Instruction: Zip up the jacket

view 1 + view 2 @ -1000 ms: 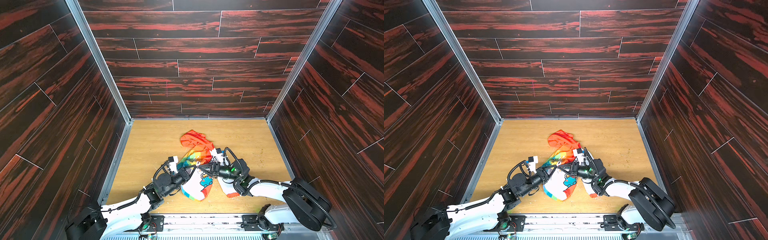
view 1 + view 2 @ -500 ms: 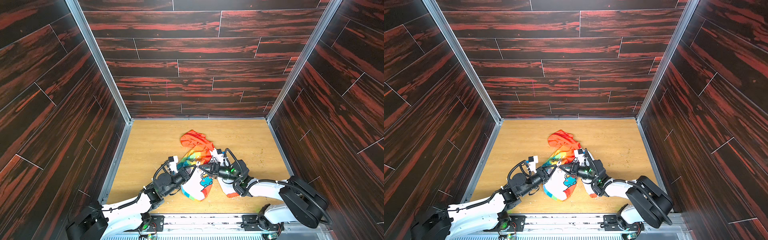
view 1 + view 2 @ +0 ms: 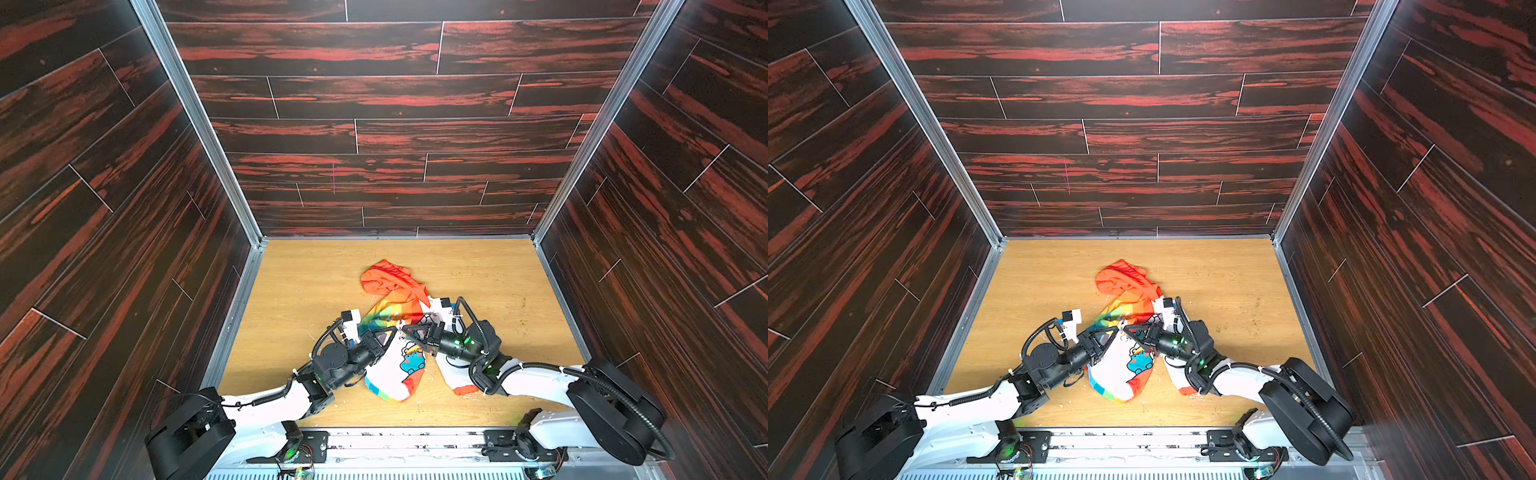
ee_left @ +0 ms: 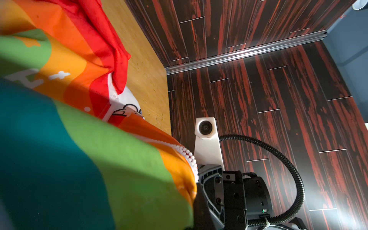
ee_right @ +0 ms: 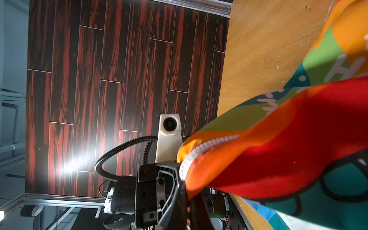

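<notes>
**A:** Item 1, the jacket (image 3: 392, 309). Location?

**B:** Bunched on the table (image 3: 299, 291), betw. the two grippers. The orange-red hood (image 3: 388, 278) lies out beyond both sets of tips. The white cartoon panel (image 3: 401, 368) trails back behind them, betw. the wrists. Front looks open, and I can't see the zip joined anywhere.

**A:** Item 2, left gripper (image 3: 390, 331). Condition?

**B:** Jaws pinched tight, no gap, nipped on the jacket's front edge. In the right wrist view the white zip teeth (image 5: 207, 144) run right up to its tip.

**A:** Item 3, right gripper (image 3: 406, 329)?

**B:** Same: clamped down on fabric at the facing edge. The teeth end at its tip in the left wrist view (can't pick out the slider or pull, too much cloth in the way). The two sets of tips are almost touching, and the cloth looks lifted off the table betw. them.

**A:** Step in hand?

**B:** My read is that it's bringing the two zip ends together before engagement. Early in the job, nothing zipped yet.

**A:** Next move, reqs?

**B:** Prob. seating one end into the slider. That needs fine alignment, with both edges taut, level and untwisted. After that one gripper would have to re-grip the pull while the other anchors the hem. Risks are thin cloth slipping out of a pinch, or the ends missing each other.
</notes>
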`<state>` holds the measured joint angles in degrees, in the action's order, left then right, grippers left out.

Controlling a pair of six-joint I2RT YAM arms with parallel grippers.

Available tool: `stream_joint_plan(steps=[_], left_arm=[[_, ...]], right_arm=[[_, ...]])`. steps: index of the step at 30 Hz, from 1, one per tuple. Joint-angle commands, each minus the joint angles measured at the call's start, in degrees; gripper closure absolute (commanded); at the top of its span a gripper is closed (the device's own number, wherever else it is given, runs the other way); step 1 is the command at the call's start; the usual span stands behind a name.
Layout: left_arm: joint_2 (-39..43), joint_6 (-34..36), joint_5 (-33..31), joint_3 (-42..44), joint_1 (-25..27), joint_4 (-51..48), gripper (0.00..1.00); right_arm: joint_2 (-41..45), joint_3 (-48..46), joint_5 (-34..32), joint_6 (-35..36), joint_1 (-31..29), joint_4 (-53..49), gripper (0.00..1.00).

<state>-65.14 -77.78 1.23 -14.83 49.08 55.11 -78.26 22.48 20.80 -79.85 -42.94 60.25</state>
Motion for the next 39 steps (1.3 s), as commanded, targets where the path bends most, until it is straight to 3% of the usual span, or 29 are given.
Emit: stream_joint_plan(steps=[1, 7, 12, 14, 17, 23, 29, 34, 39], left_arm=[[-0.3, -0.4, 3.0, -0.3, 0.6, 1.6, 1.0], [1.6, 0.2, 1.6, 0.3, 0.6, 0.1, 1.0], [4.2, 1.2, 1.4, 0.2, 0.6, -2.9, 1.0], [4.7, 1.5, 1.4, -0.2, 0.6, -3.9, 1.0], [5.2, 2.3, 1.4, -1.0, 0.6, -5.4, 1.0], [5.0, 3.7, -0.2, -4.8, 0.5, -9.5, 1.0], [5.0, 4.8, -3.1, -8.9, 0.4, -15.0, 1.0], [7.1, 4.4, -7.5, -11.0, 0.3, -21.9, 1.0], [11.0, 1.7, -10.9, -13.6, 0.0, -34.5, 1.0]], right_arm=[[1.3, 2.5, -5.0, 1.3, 1.9, -0.1, 1.0], [1.2, 1.8, -1.6, 4.2, 2.8, -5.5, 0.97], [4.3, -0.4, -1.3, 7.1, 4.7, -11.1, 0.54], [6.7, -0.1, -1.3, 10.0, 4.9, -17.8, 0.47], [11.2, 2.5, -2.0, 17.9, 4.8, -31.6, 0.47], [21.1, 9.9, -8.5, 33.8, 4.6, -57.9, 0.56], [21.6, 20.4, -13.8, 47.7, 1.0, -73.7, 0.57], [16.2, 30.3, -29.7, 57.1, -6.4, -84.1, 0.59], [12.8, 32.4, -42.7, 66.3, -13.5, -83.4, 0.58]])
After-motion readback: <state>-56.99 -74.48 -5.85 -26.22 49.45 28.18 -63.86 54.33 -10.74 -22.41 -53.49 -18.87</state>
